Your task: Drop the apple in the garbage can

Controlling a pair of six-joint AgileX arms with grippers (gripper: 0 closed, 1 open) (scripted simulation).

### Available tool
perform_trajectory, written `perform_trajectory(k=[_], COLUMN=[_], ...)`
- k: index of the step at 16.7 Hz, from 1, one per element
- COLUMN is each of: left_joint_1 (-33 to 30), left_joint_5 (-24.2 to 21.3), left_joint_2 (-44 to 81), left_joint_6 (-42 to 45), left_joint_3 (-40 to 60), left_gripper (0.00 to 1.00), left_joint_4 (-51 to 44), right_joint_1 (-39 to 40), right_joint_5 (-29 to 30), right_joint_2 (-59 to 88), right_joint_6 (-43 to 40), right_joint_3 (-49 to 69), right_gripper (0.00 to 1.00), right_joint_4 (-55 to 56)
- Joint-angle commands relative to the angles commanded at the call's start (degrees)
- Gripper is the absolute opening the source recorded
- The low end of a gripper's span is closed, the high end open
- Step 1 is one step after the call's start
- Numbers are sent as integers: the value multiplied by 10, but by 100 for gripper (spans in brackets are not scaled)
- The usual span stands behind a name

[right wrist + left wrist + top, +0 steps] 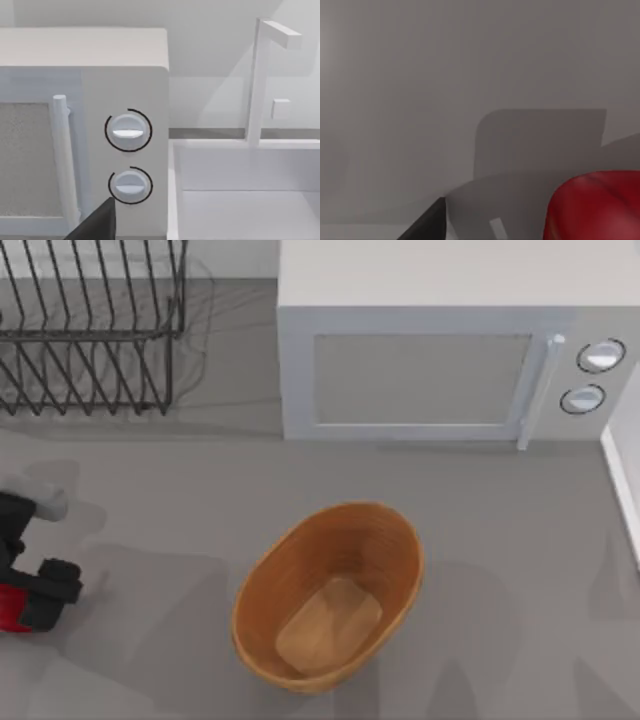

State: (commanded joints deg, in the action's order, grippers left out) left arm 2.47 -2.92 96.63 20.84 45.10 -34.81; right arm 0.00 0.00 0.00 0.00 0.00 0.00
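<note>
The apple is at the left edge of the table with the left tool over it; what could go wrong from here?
1. The apple lies far to the left of the garbage can, so the carry is long; a weak grip may let it fall on the table.
2. The apple is round, so the left tool could push it and make it roll away.
3. The can's walls slope outward; a release near the rim could bounce the apple out.

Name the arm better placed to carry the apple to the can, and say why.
Left. Its gripper sits at the table's left edge right at the apple, which looms close in the left wrist view, and the can lies to its right. The right wrist faces the microwave, away from the apple.
</note>
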Motion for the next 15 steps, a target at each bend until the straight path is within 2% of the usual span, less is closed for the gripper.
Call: perform_trajectory(k=[8,15], left_joint_1=[0,0], left_joint_5=[0,0], left_joint_2=[0,0], left_joint_6=[0,0], left_joint_3=[0,0], left_gripper=[2,0], left_joint_4=[0,0], right_joint_1=[0,0], right_joint_5=[0,0], right_joint_2=[0,0], right_joint_6=[0,0], right_joint_3=[0,0], right_gripper=[100,100], right_joint_4=[0,0])
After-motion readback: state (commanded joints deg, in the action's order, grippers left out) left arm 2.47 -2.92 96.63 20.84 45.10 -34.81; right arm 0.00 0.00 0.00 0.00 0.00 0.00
